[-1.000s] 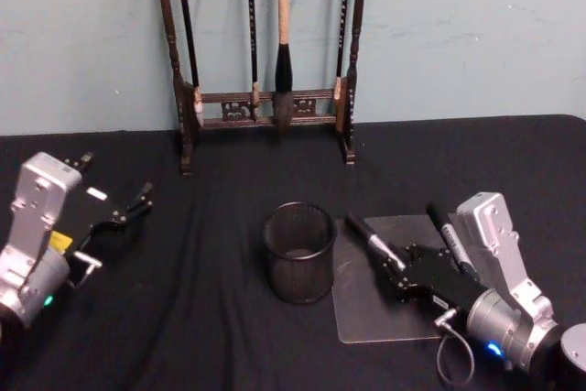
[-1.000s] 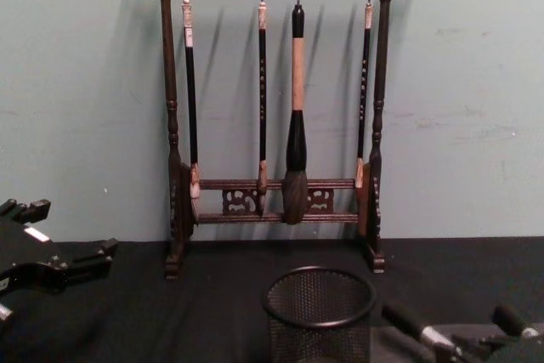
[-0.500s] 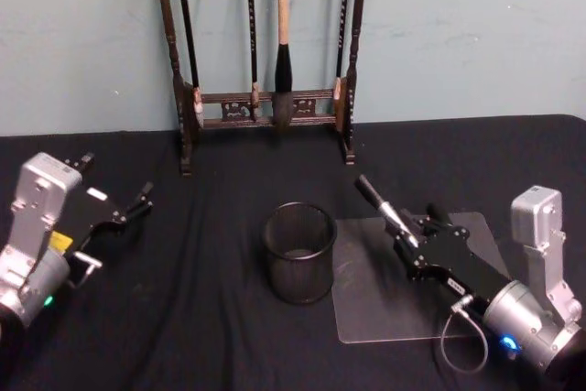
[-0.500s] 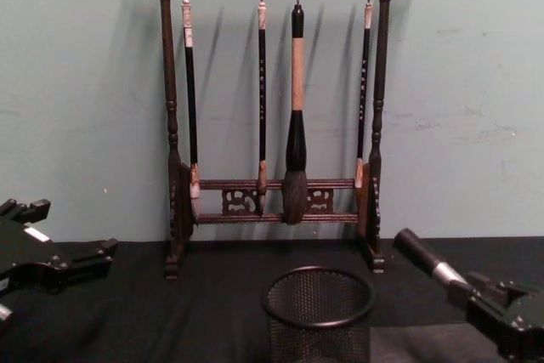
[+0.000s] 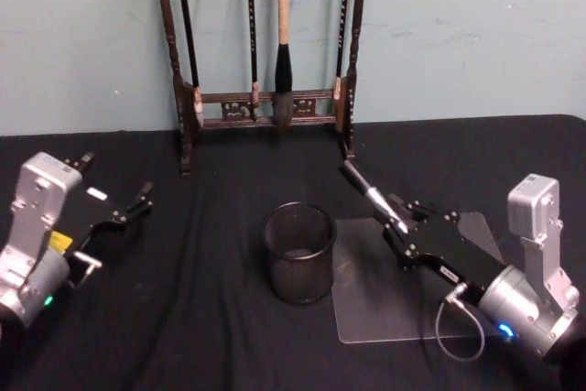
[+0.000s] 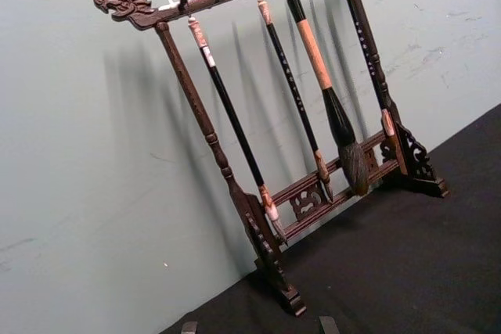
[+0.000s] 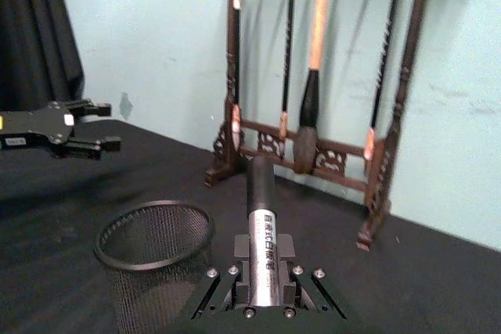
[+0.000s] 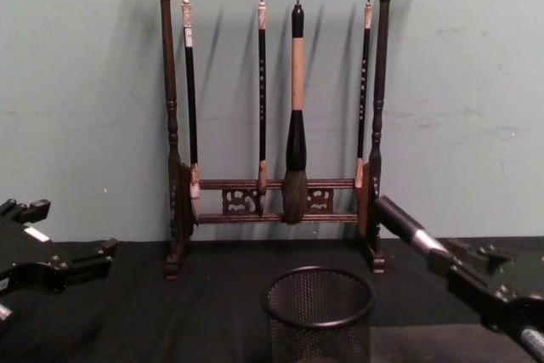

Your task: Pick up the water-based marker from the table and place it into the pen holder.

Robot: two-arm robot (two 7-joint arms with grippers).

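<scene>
Right gripper (image 5: pixel 400 226) was clamped on the water-based marker (image 5: pixel 364 190), which was off the desk (image 5: pixel 211 345), cap end pointing ahead of the gripper. Pen holder (image 5: pixel 298 274) sat below and left of the gripper. I judged the marker light and stiff, with a smooth barrel that could pivot, so a mid-barrel hold suited. Rear end was hidden in my jaws; label readable. Left gripper (image 5: pixel 112 182) was parked far left, fingers apart.

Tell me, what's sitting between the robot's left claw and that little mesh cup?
Nothing. In the head view, the stretch from the open left gripper across to the pen holder is bare black tablecloth.
</scene>
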